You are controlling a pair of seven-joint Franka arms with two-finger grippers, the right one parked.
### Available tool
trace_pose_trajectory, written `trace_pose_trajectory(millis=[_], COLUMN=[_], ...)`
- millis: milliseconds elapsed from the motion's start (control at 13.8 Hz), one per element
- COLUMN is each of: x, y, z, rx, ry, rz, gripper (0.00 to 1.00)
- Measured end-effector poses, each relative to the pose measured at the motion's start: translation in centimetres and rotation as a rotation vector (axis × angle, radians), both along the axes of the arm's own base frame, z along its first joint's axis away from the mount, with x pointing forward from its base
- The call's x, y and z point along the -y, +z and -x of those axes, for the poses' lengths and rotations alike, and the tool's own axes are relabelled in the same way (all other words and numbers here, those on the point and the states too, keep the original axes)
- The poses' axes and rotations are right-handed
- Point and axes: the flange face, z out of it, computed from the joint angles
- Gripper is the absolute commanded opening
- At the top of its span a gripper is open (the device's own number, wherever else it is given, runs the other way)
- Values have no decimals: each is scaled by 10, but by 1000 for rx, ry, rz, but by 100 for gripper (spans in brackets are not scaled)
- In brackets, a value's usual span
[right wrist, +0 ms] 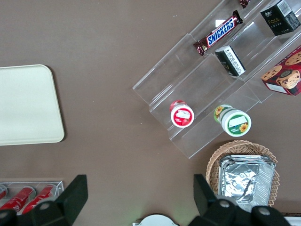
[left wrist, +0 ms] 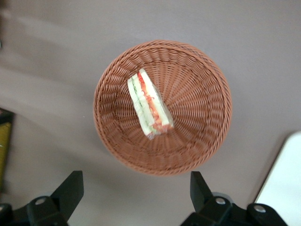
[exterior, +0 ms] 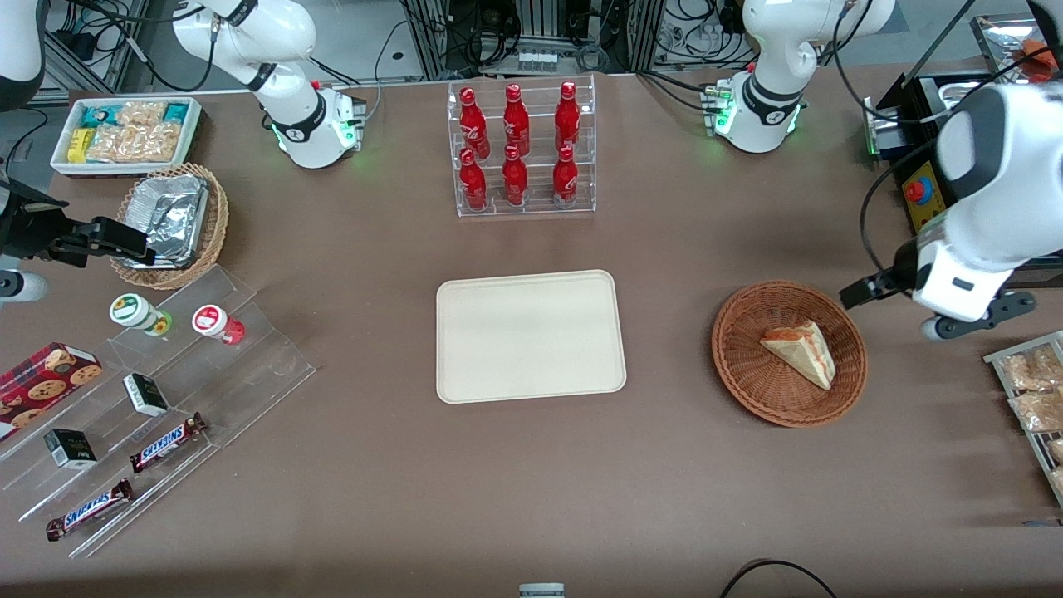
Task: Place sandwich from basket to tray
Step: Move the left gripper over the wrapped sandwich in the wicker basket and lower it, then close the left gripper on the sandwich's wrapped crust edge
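Note:
The sandwich (exterior: 800, 350), a pale wedge with red and green filling on its cut edge, lies in the reddish-brown wicker basket (exterior: 739, 365). In the left wrist view the sandwich (left wrist: 149, 104) rests near the middle of the basket (left wrist: 202, 94). My left gripper (exterior: 963, 320) hangs above the table beside the basket, toward the working arm's end. It is open (left wrist: 134, 190), with bare table between its fingertips (left wrist: 70, 186). The cream tray (exterior: 530, 335) lies flat at the table's middle with nothing on it; one corner of the tray (left wrist: 284, 183) shows in the left wrist view.
A clear rack of red bottles (exterior: 520, 149) stands farther from the front camera than the tray. Bagged snacks on a wire rack (exterior: 1034, 399) lie near the working arm's end. Acrylic steps with snacks (exterior: 158, 399) and a foil-filled tan basket (exterior: 170, 220) sit toward the parked arm's end.

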Motion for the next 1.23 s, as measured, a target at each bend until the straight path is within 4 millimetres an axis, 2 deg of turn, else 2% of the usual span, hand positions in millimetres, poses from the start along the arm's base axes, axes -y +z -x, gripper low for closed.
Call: trace_pose_trajectory(millis=[218,581,1234], x=[0,-1,-2], y=[-42,-92,-168], z=[8,20,15], rx=[74,169,126], ry=[195,461,501], rz=[-1,19,9], gripper=[100,100,100])
